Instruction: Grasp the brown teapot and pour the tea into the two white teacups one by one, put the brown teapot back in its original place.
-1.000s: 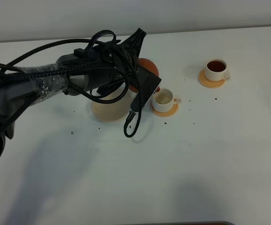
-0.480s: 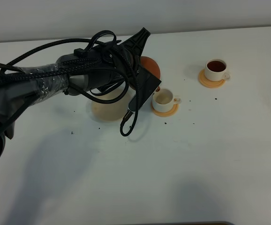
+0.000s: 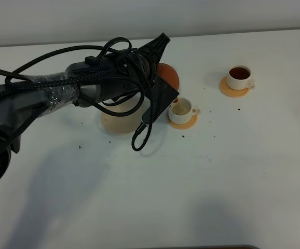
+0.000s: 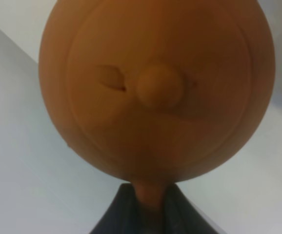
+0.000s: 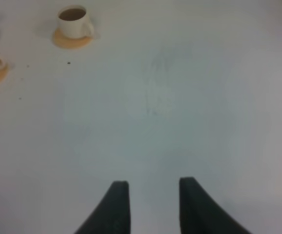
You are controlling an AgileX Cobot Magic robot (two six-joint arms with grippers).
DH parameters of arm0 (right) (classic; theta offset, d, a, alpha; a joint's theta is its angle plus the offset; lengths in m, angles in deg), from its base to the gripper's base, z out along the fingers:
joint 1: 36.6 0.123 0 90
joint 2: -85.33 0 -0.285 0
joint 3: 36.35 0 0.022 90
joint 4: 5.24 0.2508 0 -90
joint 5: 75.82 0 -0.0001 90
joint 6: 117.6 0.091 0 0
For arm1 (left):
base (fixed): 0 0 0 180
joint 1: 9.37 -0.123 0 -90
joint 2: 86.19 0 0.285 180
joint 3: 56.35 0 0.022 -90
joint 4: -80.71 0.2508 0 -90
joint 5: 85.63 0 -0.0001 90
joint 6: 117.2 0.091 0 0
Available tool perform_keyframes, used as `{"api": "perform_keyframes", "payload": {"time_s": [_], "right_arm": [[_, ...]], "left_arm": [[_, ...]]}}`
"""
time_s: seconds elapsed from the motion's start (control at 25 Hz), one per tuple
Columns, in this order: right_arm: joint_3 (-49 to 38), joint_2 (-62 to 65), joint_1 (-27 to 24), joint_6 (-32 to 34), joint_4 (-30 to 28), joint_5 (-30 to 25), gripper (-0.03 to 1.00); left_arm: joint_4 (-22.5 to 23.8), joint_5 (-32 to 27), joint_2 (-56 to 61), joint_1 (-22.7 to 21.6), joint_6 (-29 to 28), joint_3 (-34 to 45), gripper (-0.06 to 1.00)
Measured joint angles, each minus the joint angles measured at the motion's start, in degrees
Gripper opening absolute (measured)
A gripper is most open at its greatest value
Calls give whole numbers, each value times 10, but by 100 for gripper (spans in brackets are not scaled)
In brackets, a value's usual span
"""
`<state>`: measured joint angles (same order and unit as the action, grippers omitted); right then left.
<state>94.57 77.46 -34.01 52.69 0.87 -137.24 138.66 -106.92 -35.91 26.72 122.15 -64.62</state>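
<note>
The brown teapot (image 4: 155,87) is grasped by the clenched left gripper (image 4: 148,207) and held just beside the nearly empty white teacup (image 3: 181,108).

One brown teapot (image 3: 168,75), upper middle of the frame. Two white teacups (image 3: 180,108) (image 3: 239,75), centre and upper right. Two orange-tan coasters (image 3: 185,124) (image 3: 231,93), one beneath each cup. One pale beige disc (image 3: 120,123), left of centre. One black arm (image 3: 62,91), reaching in from the left edge. One white table (image 3: 217,181).
</note>
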Motion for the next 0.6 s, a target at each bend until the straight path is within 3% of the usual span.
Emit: {"api": "perform_keyframes", "payload": {"time_s": [0.6], "right_arm": [[0,0,0,0,0,0,24]], "left_arm": [[62,31,-4,0,-1,-1,11]]}}
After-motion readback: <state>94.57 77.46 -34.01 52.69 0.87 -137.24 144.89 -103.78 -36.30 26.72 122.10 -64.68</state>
